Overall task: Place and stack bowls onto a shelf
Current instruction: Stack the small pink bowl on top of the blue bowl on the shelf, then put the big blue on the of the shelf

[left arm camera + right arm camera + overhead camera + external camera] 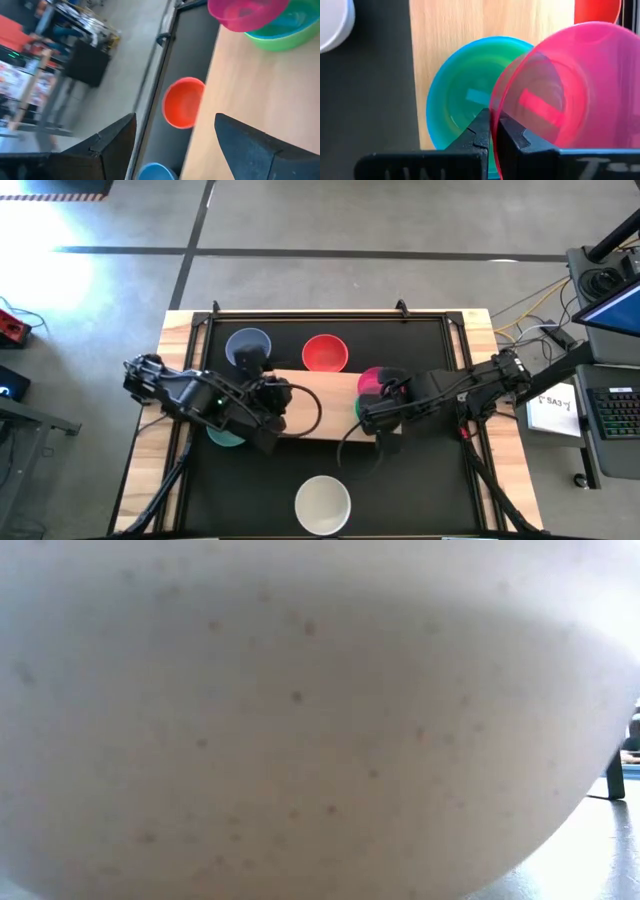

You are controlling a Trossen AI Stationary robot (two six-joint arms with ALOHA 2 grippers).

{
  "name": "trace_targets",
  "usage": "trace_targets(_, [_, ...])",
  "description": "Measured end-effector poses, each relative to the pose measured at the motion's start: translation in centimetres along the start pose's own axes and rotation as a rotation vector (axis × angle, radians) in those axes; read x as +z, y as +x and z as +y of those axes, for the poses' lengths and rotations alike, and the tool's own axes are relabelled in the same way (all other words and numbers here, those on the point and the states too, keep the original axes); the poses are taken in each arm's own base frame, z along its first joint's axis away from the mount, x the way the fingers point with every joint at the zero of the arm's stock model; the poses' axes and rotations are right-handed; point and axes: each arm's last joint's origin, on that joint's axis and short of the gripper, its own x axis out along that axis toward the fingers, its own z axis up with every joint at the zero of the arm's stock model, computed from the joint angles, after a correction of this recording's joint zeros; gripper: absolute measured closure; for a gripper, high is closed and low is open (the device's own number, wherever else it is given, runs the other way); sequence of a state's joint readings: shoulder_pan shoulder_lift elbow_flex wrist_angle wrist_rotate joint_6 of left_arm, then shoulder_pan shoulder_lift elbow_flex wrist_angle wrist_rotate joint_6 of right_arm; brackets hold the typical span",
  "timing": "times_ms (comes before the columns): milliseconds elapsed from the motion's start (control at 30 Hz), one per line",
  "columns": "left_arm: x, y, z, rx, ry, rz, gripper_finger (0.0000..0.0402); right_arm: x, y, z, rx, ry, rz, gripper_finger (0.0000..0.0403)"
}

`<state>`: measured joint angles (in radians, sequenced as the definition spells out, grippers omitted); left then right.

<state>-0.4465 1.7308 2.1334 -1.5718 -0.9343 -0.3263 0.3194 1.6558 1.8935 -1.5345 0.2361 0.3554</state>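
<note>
The pale wood shelf point(320, 405) lies across the middle of the black table. On its right end stands a green bowl point(280, 39) with a teal-blue bowl point(457, 95) nested in it. My right gripper point(492, 127) is shut on the magenta bowl point(374, 382) and holds it tilted over that stack. My left gripper point(175, 120) is open and hovers over the shelf's left end point(285, 405), touching nothing. The blue-grey bowl point(247, 347) and the red bowl point(325, 353) sit on the table beyond the shelf. The cream-white bowl point(323, 505) sits near the near edge and fills the low view point(300, 720). My right gripper pinches the magenta bowl's rim point(494, 112), one finger point(479, 131) outside the wall and one finger point(515, 137) inside. It comes from the table's right side. The bowl is tilted, mouth toward the wrist, over the teal-blue bowl; I cannot tell whether it touches the stack.
A teal-green bowl point(228, 438) sits on the table under my left arm, by the shelf's left end. The table's raised wooden edges point(180, 330) frame the black top. Bare shelf surface point(240, 95) lies between the stack and my left gripper.
</note>
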Motion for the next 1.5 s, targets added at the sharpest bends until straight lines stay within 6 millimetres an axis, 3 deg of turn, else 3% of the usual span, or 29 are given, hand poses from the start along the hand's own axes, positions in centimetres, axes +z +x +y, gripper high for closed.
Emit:
trace_targets(233, [-0.4, -0.8, 1.1, -0.069, -0.06, 0.001, 0.0149, 0.2, 1.2, 0.2, 0.0, -0.009, -0.004, 0.0394])
trace_targets(600, [-0.9, -1.8, 2.6, -0.094, -0.104, -0.019, 0.0149, 0.4, 0.3, 0.4, 0.077, 0.008, -0.019, 0.0394])
trace_targets(967, [-0.9, -1.8, 2.6, -0.094, -0.104, -0.019, 0.0149, 0.5, 1.4, 1.0, 0.163, 0.044, 0.018, 0.0392])
trace_targets(1267, [-1.0, -1.8, 2.5, -0.153, -0.12, 0.003, 0.0149, 0.4, 1.2, 0.9, 0.164, 0.048, 0.02, 0.0323])
trace_targets(1500, [-1.2, -1.5, 2.2, -0.222, -0.133, 0.044, 0.0149, 0.8, -1.6, 0.4, 0.191, 0.041, -0.056, 0.0265])
